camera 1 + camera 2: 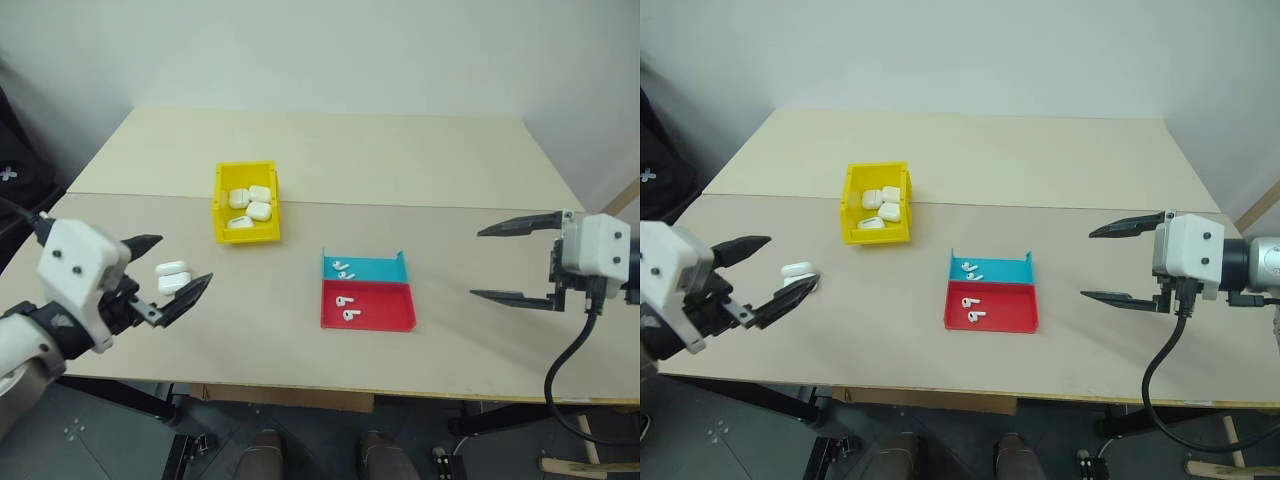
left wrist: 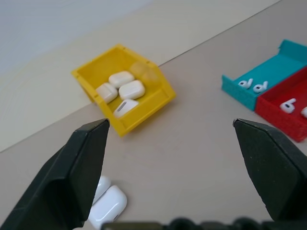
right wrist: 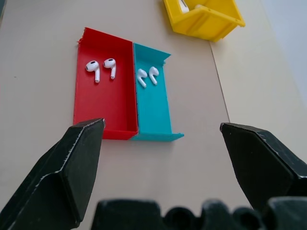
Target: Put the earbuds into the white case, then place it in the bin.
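A white case [image 1: 172,275] lies on the table near the left front and shows as two rounded white halves one behind the other. My left gripper [image 1: 185,258] hovers over it, open and empty; one black finger [image 2: 72,177] hides part of the case [image 2: 109,205]. The yellow bin [image 1: 219,205] stands farther back with several white cases [image 1: 250,205] inside. Two earbuds [image 3: 100,67] lie in the red tray [image 3: 103,105] and two earbuds [image 3: 147,75] in the blue tray [image 3: 153,110]. My right gripper [image 1: 476,262] hangs open and empty to the right of the trays.
The red tray [image 1: 385,310] and blue tray [image 1: 375,270] sit joined together at the table's middle front. A seam crosses the tabletop [image 1: 420,205] just behind the bin. A black cable [image 1: 560,380] hangs from the right wrist past the table's front edge.
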Robot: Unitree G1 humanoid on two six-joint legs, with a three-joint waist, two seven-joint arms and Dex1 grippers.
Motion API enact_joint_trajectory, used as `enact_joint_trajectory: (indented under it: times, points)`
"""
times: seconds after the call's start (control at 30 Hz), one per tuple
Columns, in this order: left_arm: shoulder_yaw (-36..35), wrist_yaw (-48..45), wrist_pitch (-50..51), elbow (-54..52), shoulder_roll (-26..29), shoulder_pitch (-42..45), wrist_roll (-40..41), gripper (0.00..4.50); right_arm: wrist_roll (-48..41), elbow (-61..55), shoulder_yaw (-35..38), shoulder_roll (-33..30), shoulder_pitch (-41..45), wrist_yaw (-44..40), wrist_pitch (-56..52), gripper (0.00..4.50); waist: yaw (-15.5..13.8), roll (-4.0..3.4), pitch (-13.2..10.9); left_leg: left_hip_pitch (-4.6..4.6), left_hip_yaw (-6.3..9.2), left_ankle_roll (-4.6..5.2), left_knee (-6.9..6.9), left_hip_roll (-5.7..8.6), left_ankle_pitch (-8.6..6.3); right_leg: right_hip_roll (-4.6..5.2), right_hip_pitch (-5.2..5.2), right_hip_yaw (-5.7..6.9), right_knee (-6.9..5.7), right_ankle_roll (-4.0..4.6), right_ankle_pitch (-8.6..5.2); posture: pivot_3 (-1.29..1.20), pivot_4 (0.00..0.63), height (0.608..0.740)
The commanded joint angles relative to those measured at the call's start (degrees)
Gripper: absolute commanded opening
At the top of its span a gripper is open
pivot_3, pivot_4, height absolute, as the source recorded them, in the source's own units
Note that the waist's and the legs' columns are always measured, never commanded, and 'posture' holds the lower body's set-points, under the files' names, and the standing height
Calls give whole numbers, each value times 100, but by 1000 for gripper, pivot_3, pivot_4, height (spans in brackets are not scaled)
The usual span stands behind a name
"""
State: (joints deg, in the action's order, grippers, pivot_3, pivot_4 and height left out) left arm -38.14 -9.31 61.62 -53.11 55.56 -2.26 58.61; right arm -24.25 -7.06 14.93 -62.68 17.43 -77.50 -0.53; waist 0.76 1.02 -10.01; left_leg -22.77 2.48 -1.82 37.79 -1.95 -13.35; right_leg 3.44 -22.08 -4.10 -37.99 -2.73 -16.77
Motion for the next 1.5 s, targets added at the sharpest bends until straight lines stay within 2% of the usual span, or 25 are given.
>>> enact_joint_trajectory:
  times: [0.03,0.07,0.13,0.2,0.23,0.27,0.37,0.47,0.7,0.83,1.17,1.27,1.5]
  points:
    - [448,2107,867,173,315,539,1313,4500,8,76,17,-167,164,-84,-24,4481,9,0,0,-1,1,0,0,0,0,0,-1,0,0,0,0,0,150,740]
    - [675,2901,916,400,421,707,1848,4500,32,111,-21,-178,208,-89,-46,4481,10,1,0,-1,1,0,0,0,0,1,-1,-1,-2,0,0,0,150,740]
    - [1376,5003,156,949,988,829,3505,4500,73,174,-103,-168,288,-76,-69,4481,13,1,0,1,6,0,0,-1,0,1,-4,-2,-6,1,0,0,150,740]
    - [2037,6397,-740,1183,1516,981,4791,4500,94,200,-160,-149,336,-66,-75,4481,31,1,0,7,35,0,1,-11,0,2,-4,-7,-10,2,1,0,150,740]
    - [2351,6864,-1108,1222,1589,1123,5155,4500,98,212,-181,-144,354,-68,-81,4481,27,1,0,7,42,0,-1,-6,0,3,-4,-10,-9,3,2,0,150,740]
    - [2639,7241,-1399,1241,1635,1273,5360,4500,97,225,-197,-143,367,-75,-88,4481,18,0,0,7,42,-1,-1,-3,0,6,-3,-10,-9,2,1,0,150,740]
    - [3254,8201,-2034,1430,1251,1633,5439,4500,102,241,-245,-152,390,-75,-107,4481,-3,-5,2,3,16,-2,-2,5,0,9,-4,-8,-5,3,2,0,150,740]
    - [3549,8829,-2284,1607,924,1918,5439,4500,131,242,-274,-152,374,-58,-118,4481,-21,-5,2,-1,6,-8,-2,2,4,2,-5,0,-5,4,2,0,150,740]
    - [4189,9330,-1804,2477,459,2819,5439,4500,148,-5,-194,-157,37,81,-305,4481,-71,-3,3,2,3,-31,-1,7,18,2,0,1,-6,3,2,0,150,740]
    - [4257,9227,-1480,2730,261,2917,5439,4500,178,-152,-16,-230,-241,127,-361,4481,-100,-2,3,-3,3,-36,0,8,21,3,-1,0,-2,3,2,0,150,740]
    - [4090,8451,-732,3629,535,2956,5439,4500,192,-510,273,-256,-771,284,-565,4481,-105,-2,4,1,3,-42,0,8,25,1,0,1,-6,3,2,0,150,740]
    - [4229,8290,-601,3861,633,3074,5439,4500,179,-599,376,-248,-907,333,-628,4481,-112,-2,3,1,3,-42,-1,8,25,1,-1,2,-5,3,2,0,150,740]
    - [4385,7932,-388,4442,487,3425,5056,4500,215,-692,501,-268,-1025,398,-770,4481,-123,-2,3,-1,4,-42,-1,9,25,1,-1,3,-4,3,2,0,150,740]
